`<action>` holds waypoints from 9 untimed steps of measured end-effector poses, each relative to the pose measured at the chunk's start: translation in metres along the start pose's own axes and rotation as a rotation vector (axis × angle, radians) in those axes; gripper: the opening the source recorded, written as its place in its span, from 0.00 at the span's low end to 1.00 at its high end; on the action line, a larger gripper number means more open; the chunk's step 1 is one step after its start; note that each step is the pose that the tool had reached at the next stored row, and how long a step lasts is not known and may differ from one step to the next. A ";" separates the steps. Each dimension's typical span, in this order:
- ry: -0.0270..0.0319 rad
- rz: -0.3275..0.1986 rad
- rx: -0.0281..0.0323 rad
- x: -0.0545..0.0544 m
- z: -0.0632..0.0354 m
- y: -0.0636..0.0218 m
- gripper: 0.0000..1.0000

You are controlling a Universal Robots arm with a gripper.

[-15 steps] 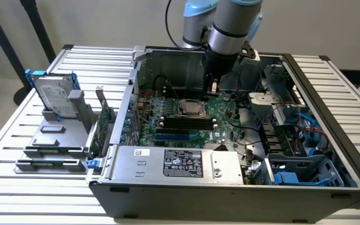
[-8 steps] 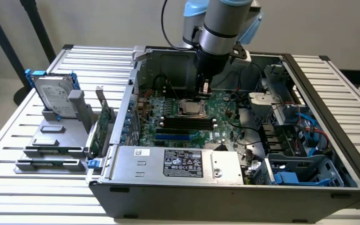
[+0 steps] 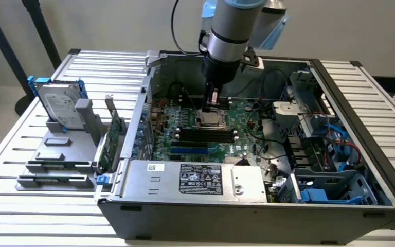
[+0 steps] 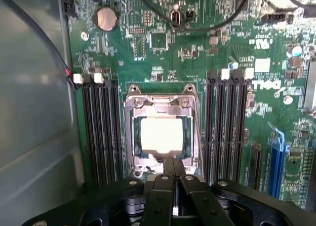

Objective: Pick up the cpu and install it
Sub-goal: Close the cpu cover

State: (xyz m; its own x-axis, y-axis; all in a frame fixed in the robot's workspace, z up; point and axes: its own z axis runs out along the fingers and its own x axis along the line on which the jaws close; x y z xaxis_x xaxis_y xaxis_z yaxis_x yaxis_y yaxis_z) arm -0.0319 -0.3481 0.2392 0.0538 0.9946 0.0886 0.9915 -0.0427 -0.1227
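**Status: socket area**

1. Fingers (image 4: 168, 172): pressed together, nothing pinched between them. In the ext. view the arm (image 3: 228, 31) stands approx. vertical inside the open case (image 3: 252, 221), w/ the fingers pointing down at the motherboard (image 4: 163, 43).
2. Cpu (image 4: 162, 134): lies flat inside the socket (image 4: 160, 101), directly below and just ahead of the fingertips. The tips overlap the cpu's near edge in the wrist view; contact vs. small gap cannot be told.
3. Socket frame: metal, surrounds the cpu on all sides; two hinge lugs sit on the far side from the fingers.
4. Memory slots (image 4: 101, 132): black, in two banks, one each side of the fingers, parallel to them and just beside the socket.
5. Coin cell (image 4: 106, 18): on the board, well beyond the socket from the fingers.
6. PSU (image 3: 197, 177): in the case, well away from the fingers, across the memory slots from the socket.
7. Hard drive (image 3: 60, 105): in a blue frame, upright on a grey holder (image 3: 60, 154) on the bench (image 3: 5, 154), outside the case, well apart from the fingers toward the ext. view's left.
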 end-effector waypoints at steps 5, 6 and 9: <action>0.0066 -0.001 0.0119 -0.001 0.0026 -0.0093 0.11; 0.0081 -0.002 0.0129 -0.001 0.0032 -0.0105 0.11; 0.0133 -0.006 0.0138 -0.001 0.0060 -0.0120 0.11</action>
State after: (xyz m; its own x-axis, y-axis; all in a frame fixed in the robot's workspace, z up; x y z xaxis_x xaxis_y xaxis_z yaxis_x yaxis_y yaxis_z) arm -0.0445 -0.3480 0.2347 0.0490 0.9935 0.1026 0.9901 -0.0348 -0.1357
